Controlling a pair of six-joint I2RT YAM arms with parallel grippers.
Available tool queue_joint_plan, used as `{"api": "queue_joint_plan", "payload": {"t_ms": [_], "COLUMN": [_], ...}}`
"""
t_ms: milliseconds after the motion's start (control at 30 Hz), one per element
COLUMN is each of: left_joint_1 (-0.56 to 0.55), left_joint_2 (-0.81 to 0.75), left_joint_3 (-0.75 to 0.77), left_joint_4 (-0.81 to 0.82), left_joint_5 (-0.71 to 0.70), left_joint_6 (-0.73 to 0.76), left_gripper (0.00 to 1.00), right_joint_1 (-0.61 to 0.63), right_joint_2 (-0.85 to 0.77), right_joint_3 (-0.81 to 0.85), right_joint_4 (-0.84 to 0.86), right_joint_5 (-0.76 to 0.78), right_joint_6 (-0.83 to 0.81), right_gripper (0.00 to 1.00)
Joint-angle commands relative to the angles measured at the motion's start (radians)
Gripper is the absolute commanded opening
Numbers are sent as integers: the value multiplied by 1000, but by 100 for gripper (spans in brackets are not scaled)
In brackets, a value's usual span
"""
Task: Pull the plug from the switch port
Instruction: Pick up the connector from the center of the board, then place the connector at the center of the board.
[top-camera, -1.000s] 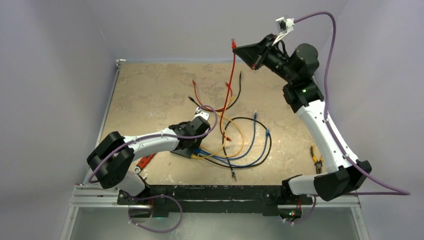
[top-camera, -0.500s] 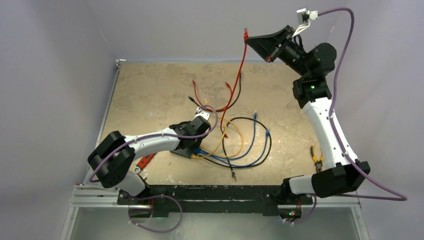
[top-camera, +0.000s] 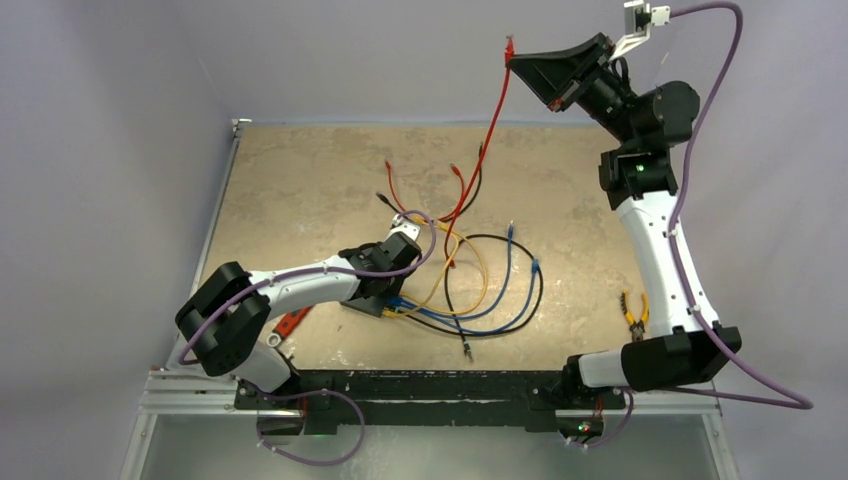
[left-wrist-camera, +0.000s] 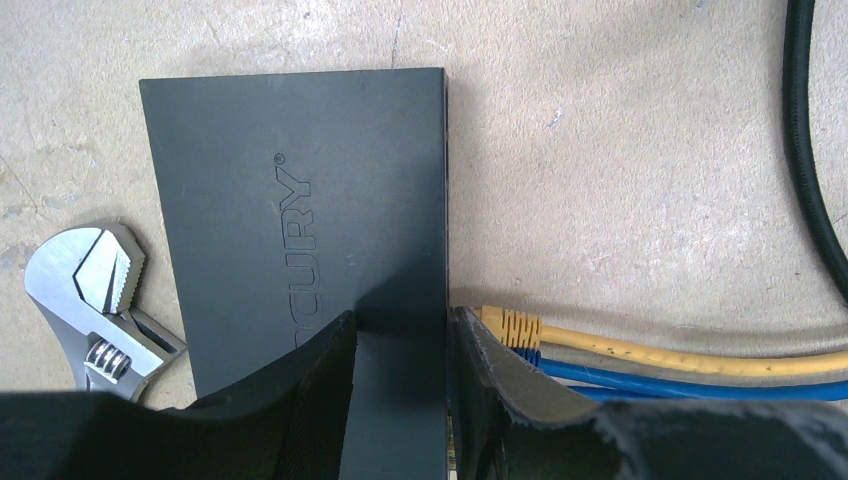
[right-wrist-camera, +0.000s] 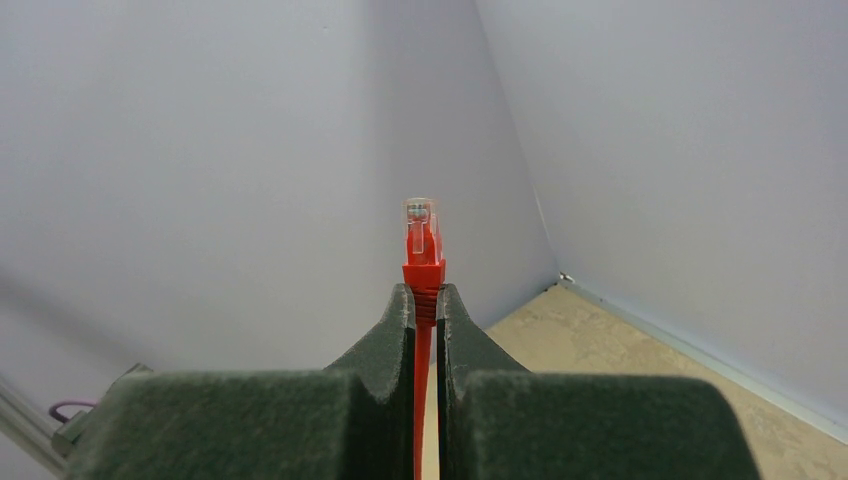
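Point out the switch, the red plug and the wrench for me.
switch (left-wrist-camera: 290, 200), left wrist view, flat top face.
red plug (right-wrist-camera: 423, 240), right wrist view, connector body.
wrench (left-wrist-camera: 100, 275), left wrist view, jaw head.

1. Switch (left-wrist-camera: 300, 180): one.
2. Blue cables (left-wrist-camera: 700, 384): two.
3. Yellow cable (left-wrist-camera: 700, 353): one.
4. Red cables (right-wrist-camera: 423, 265) and black cables (top-camera: 541, 290): apparently two of each; the tangle obscures their ends.
5. Wrench (left-wrist-camera: 90, 290): one.
6. Pliers (top-camera: 632, 315): one.

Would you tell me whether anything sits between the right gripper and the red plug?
Nothing visible does: the right gripper is shut on the red cable directly below the red plug, high above the table.
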Motion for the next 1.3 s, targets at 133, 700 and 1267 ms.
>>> {"api": "queue_joint_plan", "payload": {"t_ms": [133, 700, 1267], "left_joint_1": [8, 9, 8], "left_joint_2": [49, 42, 53], "left_joint_3": [-27, -31, -32], "left_joint_4": [-49, -42, -29], "left_joint_5": [14, 22, 45], "left_joint_6": [10, 12, -5], "left_gripper": [37, 37, 37], "right_joint_1": [-26, -46, -46], "right_joint_2": [13, 122, 482], "right_joint_3": [127, 247, 388], "right_joint_4": [35, -164, -326], "right_joint_5": [1, 69, 48], "right_joint_6": [-12, -217, -347], "right_gripper": [0, 0, 0]}}
